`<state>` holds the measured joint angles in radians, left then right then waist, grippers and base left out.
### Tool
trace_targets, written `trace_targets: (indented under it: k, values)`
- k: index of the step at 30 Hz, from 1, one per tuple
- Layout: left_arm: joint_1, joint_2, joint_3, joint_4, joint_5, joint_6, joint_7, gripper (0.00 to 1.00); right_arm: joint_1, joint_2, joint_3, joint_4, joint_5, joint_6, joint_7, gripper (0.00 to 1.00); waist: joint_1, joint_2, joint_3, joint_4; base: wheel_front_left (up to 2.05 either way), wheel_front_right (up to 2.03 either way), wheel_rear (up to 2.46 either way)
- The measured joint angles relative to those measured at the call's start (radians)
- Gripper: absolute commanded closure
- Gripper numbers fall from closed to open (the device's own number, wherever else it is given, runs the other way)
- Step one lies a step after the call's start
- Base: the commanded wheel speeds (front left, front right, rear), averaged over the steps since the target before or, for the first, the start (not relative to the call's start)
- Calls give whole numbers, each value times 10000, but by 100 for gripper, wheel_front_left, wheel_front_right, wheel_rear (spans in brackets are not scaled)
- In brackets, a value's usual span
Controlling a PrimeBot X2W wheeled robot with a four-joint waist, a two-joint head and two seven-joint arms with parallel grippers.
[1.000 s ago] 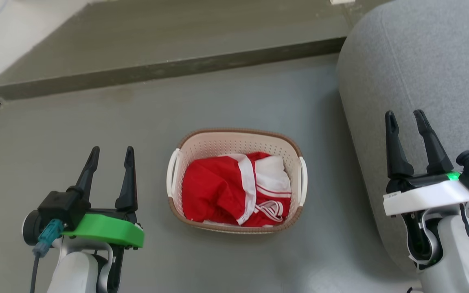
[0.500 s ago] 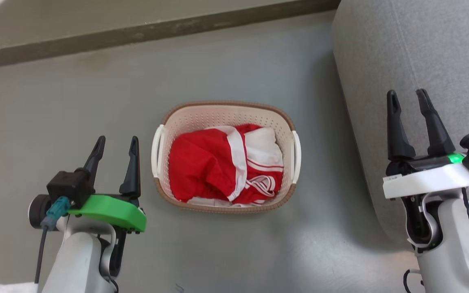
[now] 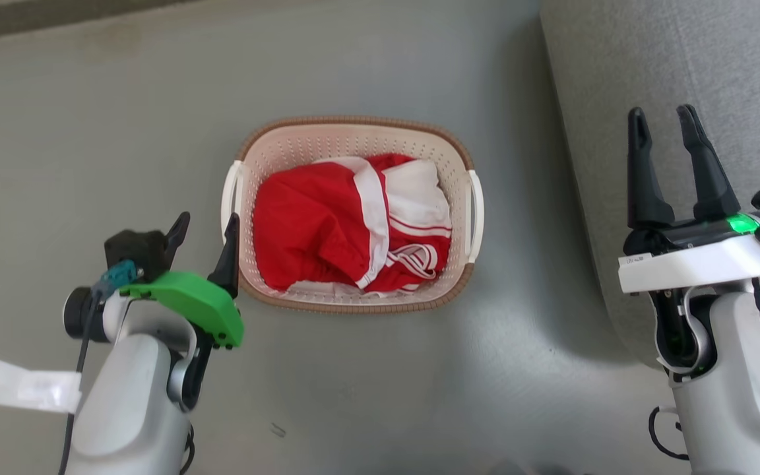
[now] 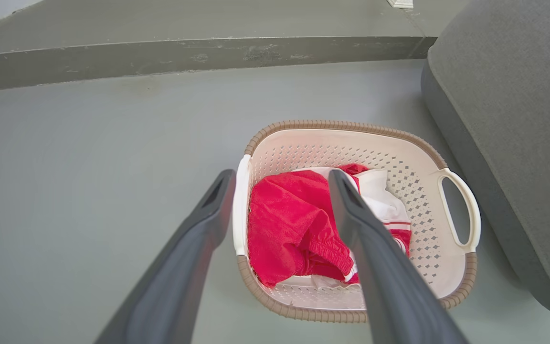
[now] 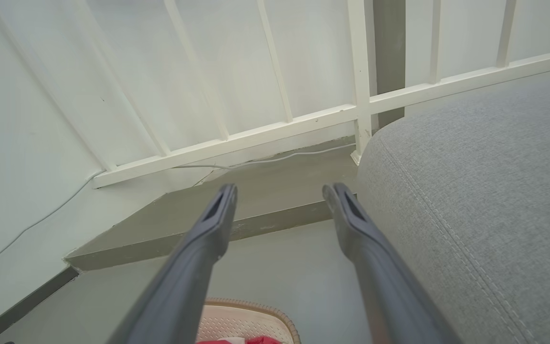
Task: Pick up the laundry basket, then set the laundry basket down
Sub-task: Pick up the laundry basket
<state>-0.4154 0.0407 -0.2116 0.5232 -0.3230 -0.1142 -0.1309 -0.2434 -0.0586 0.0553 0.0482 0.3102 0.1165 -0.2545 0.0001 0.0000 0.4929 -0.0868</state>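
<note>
Head view: the laundry basket (image 3: 353,121) sits on the grey floor (image 3: 90,145) with red-and-white clothing (image 3: 314,224) heaped inside. The left claw (image 3: 208,223), spread wide, hovers by one white loop handle (image 3: 227,198). The right claw (image 3: 661,115) is open, well apart, near a grey sofa (image 3: 683,53).

Left wrist view: fingers (image 4: 194,248) frame that handle side. Closing could snag cloth, and a lopsided lift could tip the perforated cream basket.

Right wrist view: its brown woven rim (image 5: 251,303) edges in.
</note>
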Motion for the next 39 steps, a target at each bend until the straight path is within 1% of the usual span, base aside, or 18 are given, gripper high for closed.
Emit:
trace_targets:
  k: [3, 9, 17, 20, 25, 29, 39]
  values:
    - [-405, -4, -73, 343, -125, -6, 188, 0, -167, 10, 96, -4, -2, 65, 0, 0, 0, 0, 274, -26, 0, 0, 0]
    - [-1442, 29, 40, 1108, -299, -13, 662, 0, -456, 17, 174, -58, -2, 65, 0, 0, 0, 0, 894, -118, 0, 0, 0]
    - [-2318, 219, 29, 1827, -259, -17, 1012, 0, -944, 21, 460, -159, -23, 67, 0, 0, 0, 0, 1554, -274, 0, 0, 0]
    - [-2608, 230, 140, 2232, -418, -92, 1308, 0, -1212, 19, 577, -263, -29, 67, 0, 0, 0, 0, 1849, -353, 0, 0, 0]
    - [-2910, 456, 188, 2855, -435, -92, 1611, 0, -1582, 23, 867, -387, -27, 67, 0, 0, 0, 0, 2312, -517, 0, 0, 0]
    - [-3344, 522, 196, 3175, -435, -94, 1808, 0, -1741, 23, 1037, -447, -13, 67, 0, 0, 0, 0, 2646, -658, 0, 0, 0]
    - [-4147, 1024, 242, 3965, -437, -100, 2278, 0, -1841, 25, 1081, -433, 81, 67, 0, 0, -1, 0, 3348, -1035, 0, 0, 0]
